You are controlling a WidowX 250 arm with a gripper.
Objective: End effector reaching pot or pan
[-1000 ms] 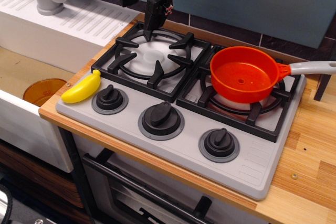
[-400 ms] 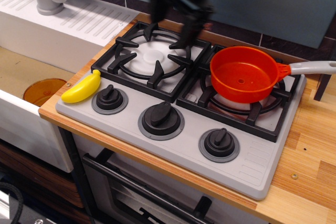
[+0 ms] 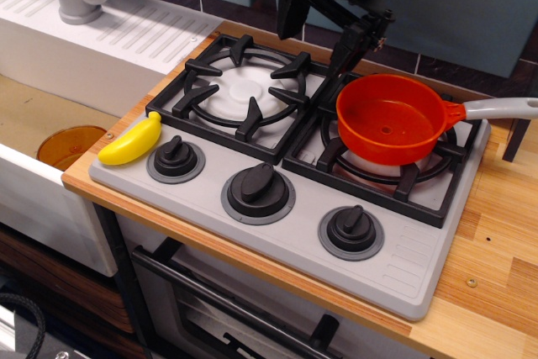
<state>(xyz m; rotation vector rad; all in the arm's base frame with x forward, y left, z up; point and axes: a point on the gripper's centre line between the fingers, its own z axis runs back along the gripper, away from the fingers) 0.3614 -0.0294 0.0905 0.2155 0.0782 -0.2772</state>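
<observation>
Wooden counter (image 3: 496,266) carrying a grey toy stove (image 3: 395,271) with three knobs, beside a white sink (image 3: 50,65); dark tiled wall behind. Orange-red saucepan (image 3: 391,119) on the right burner. End effector (image 3: 315,35) just behind its rim, fingers spread apart, empty.

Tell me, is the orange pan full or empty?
Empty. The pan sits upright on the right burner, and its bare orange bottom shows with nothing inside.
</observation>
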